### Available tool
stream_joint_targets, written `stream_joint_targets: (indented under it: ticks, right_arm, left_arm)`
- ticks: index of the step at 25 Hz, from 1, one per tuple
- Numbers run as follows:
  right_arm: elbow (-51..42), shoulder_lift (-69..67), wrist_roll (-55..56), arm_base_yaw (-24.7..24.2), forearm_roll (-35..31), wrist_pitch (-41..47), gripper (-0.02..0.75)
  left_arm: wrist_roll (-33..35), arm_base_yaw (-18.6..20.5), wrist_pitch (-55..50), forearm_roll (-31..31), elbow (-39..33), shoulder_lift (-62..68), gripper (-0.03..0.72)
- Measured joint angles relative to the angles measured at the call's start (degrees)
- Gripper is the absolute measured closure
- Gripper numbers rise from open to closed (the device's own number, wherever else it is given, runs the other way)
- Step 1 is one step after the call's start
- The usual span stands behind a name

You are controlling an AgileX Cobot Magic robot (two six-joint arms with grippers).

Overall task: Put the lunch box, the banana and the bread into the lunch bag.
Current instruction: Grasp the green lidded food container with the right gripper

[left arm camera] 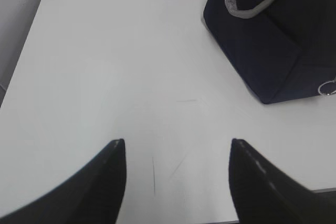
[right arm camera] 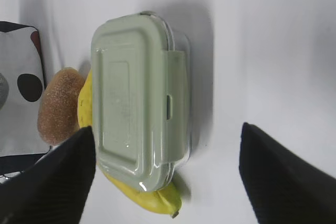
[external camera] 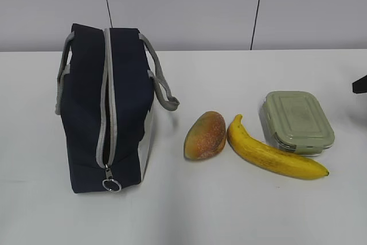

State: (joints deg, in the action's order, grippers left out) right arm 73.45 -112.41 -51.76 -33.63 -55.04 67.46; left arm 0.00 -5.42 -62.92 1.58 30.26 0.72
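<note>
Bag was unzipped; judged step: pick up the lunch box first, right gripper taking it. Left gripper was spread, empty, bag at upper right of its frame. Right gripper (right arm camera: 168, 145) was spread, empty, over the lunch box (right arm camera: 139, 100); banana (right arm camera: 152, 198) and bread (right arm camera: 60, 106) sat left of it.
</note>
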Motion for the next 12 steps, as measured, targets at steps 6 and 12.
stream_joint_targets:
  ticks: [6, 12]
  right_arm:
    - [4.1, -4.6, 0.0, 2.4, 0.2, 0.1, 0.115]
    - [5.8, -9.2, 0.4, 5.7, 2.0, 0.1, 0.122]
  left_arm:
    - [0.0, 0.0, 0.0, 0.0, 0.0, 0.0, 0.226]
    - [0.0, 0.0, 0.0, 0.0, 0.0, 0.0, 0.226]
